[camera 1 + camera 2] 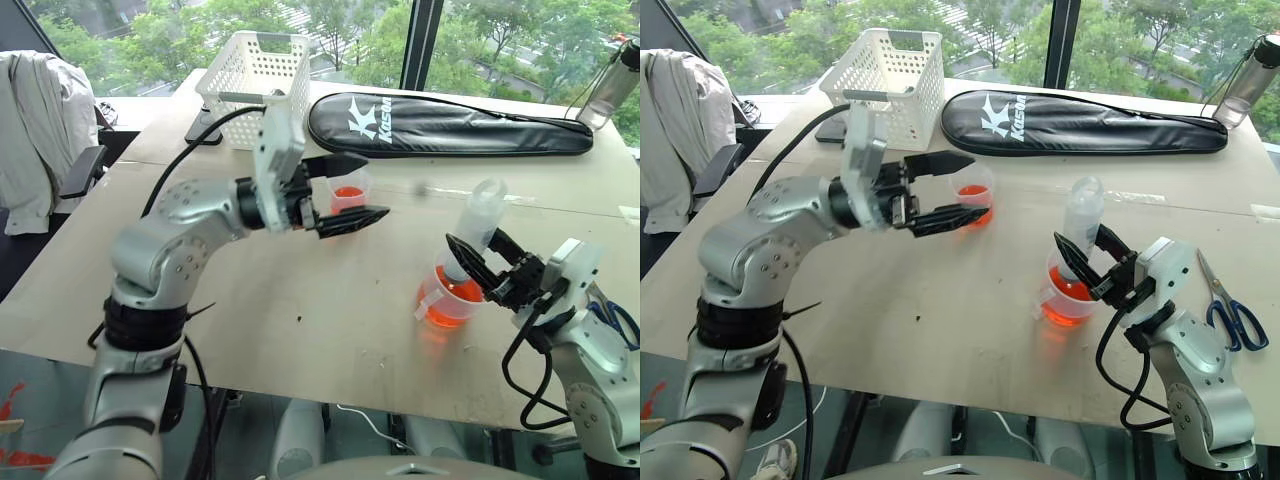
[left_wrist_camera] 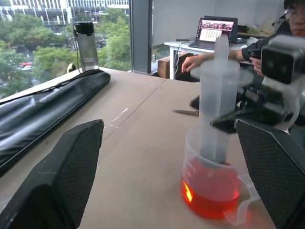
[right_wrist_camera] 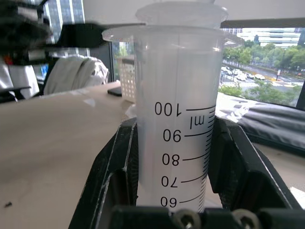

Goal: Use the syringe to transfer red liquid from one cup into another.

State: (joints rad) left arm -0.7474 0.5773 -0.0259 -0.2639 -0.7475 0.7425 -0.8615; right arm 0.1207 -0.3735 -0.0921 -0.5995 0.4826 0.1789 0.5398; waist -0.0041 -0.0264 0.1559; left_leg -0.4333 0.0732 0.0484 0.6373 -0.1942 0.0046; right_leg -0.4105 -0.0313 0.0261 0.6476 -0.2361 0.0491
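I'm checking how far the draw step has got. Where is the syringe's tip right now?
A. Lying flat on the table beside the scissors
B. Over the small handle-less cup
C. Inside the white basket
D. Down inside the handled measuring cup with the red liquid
D: the right hand grips the syringe upright, with its lower end down inside the handled measuring cup that holds the red liquid.
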